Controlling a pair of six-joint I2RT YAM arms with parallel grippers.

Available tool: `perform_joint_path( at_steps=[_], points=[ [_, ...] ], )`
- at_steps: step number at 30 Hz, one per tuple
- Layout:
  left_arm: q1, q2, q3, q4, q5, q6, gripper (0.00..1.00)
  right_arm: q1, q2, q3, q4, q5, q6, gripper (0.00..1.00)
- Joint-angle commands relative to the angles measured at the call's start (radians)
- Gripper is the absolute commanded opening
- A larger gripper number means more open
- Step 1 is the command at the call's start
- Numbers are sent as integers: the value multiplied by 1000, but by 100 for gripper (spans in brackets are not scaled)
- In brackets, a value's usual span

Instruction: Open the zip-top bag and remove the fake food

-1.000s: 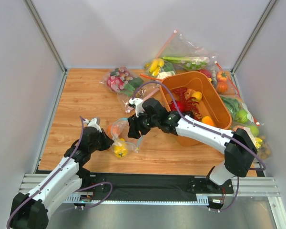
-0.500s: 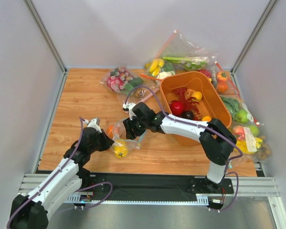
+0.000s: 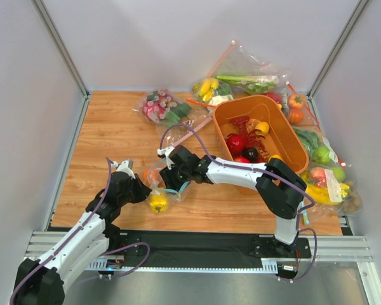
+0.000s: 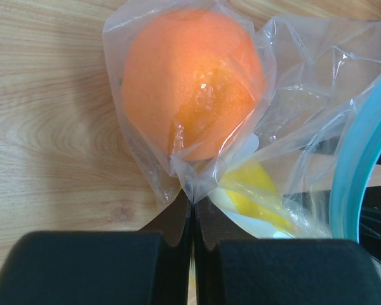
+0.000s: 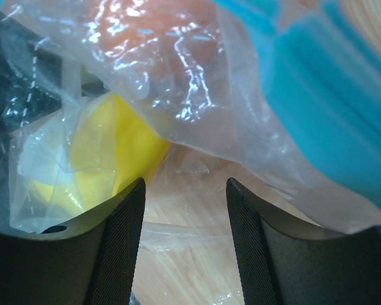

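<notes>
The zip-top bag [image 3: 168, 189] lies on the wood near the front, with its teal zip strip [image 4: 357, 166] to the right. My left gripper [image 4: 192, 204] is shut on a pinched corner of its clear plastic, just below an orange fruit [image 4: 190, 82] inside the bag. A yellow fruit [image 4: 253, 198] lies beside it in the bag. My right gripper [image 5: 185, 213] stands open at the bag's mouth, with loose film and wood showing between its fingers. The yellow fruit [image 5: 108, 152] is just left of it and the teal strip [image 5: 330, 108] upper right. A red fruit [image 3: 235, 144] and a dark one [image 3: 250, 153] lie in the bin.
An orange bin [image 3: 291, 141] stands right of the bag and also holds a red lobster [image 3: 242, 124]. Other clear bags of toy food lie along the back edge [image 3: 164, 107] and the right wall [image 3: 322, 166].
My right arm has come down from above the bag to its mouth, its jaws narrowing slightly. The left gripper has kept its pinch and barely moved.
</notes>
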Motion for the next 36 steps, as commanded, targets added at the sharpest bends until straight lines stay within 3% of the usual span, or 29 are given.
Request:
perform_joint_path(
  at_steps=[1, 18, 25, 36],
  points=[
    [3, 6, -19, 20, 3, -12, 0, 10, -35, -6, 25, -74, 29, 56],
    [3, -3, -30, 25, -8, -25, 0, 27, -27, 8, 71, -278, 106, 59],
    [3, -1, -33, 31, -8, -27, 0, 64, -23, 8, 111, -343, 86, 70],
    [3, -17, -32, 19, 1, -24, 0, 115, 53, -15, 154, -231, 3, 81]
  ],
)
